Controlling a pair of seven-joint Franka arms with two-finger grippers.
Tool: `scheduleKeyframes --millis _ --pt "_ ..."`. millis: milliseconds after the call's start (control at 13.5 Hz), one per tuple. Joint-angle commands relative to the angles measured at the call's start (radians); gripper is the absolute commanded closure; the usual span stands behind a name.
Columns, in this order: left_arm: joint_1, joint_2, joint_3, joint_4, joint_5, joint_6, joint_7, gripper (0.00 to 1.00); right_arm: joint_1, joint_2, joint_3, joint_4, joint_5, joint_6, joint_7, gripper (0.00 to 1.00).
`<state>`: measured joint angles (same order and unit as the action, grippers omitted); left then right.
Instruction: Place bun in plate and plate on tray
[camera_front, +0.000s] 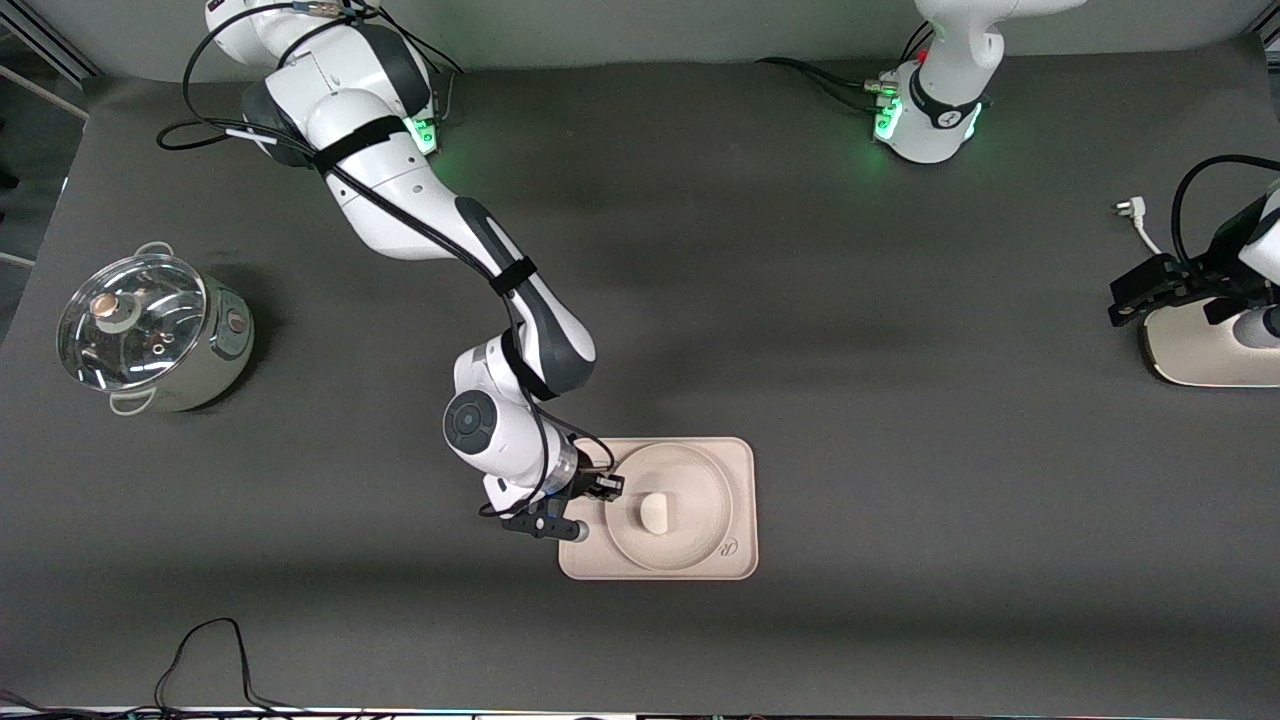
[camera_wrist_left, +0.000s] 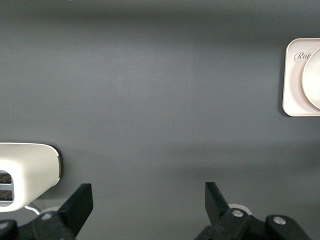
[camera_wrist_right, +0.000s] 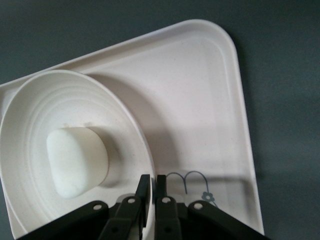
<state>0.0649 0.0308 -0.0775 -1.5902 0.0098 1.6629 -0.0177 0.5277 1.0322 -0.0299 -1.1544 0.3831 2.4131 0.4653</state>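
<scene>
Off-white: one bun (camera_front: 654, 513), one plate (camera_front: 668, 507), one tray (camera_front: 735, 465).

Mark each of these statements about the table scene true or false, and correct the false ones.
1. The small off-white bun lies in the round cream plate. True.
2. The plate sits on the bare table beside the cream-pink rectangular tray. False: it rests on the tray.
3. The right hand has its fingers nearly together at the plate's rim. True.
4. The left hand grips the tray. False: it is open, over bare table near a white appliance.
5. A glass-lidded steel pot stands on the tray. False: it stands toward the right arm's end of the table.
</scene>
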Motion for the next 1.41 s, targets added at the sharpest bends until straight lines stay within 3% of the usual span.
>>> scheduleKeyframes --millis 0,148,371,594,891,965,1114,1336 --pt "0.006 -0.006 -0.004 -0.001 -0.001 -0.008 0.013 0.00 -0.005 0.005 0.004 0.036 0.026 -0.003 -0.005 0.00" --pt "0.006 -0.006 -0.004 -0.001 -0.001 -0.008 0.013 0.00 -0.008 -0.041 0.005 0.033 0.031 -0.018 0.013 0.00" --pt "0.006 -0.006 -0.004 0.001 -0.001 -0.009 0.013 0.00 -0.024 -0.186 0.004 -0.010 0.025 -0.173 0.053 0.00" --pt "0.006 -0.008 -0.004 0.003 0.001 -0.009 0.012 0.00 -0.060 -0.458 -0.005 -0.160 0.010 -0.393 0.050 0.00" --pt "0.007 -0.008 -0.004 0.003 0.005 -0.009 0.015 0.00 -0.152 -0.754 -0.021 -0.243 -0.163 -0.749 -0.035 0.00" --pt "0.006 -0.008 -0.004 0.003 0.005 -0.009 0.013 0.00 -0.179 -0.821 -0.021 -0.281 -0.174 -0.797 -0.092 0.00" --pt "0.006 -0.009 -0.004 0.003 0.005 -0.009 0.013 0.00 -0.230 -0.940 -0.021 -0.358 -0.283 -0.831 -0.260 0.00" --pt "0.006 -0.009 -0.004 0.003 0.009 -0.009 0.013 0.00 -0.320 -1.003 -0.021 -0.383 -0.350 -0.914 -0.381 0.00"
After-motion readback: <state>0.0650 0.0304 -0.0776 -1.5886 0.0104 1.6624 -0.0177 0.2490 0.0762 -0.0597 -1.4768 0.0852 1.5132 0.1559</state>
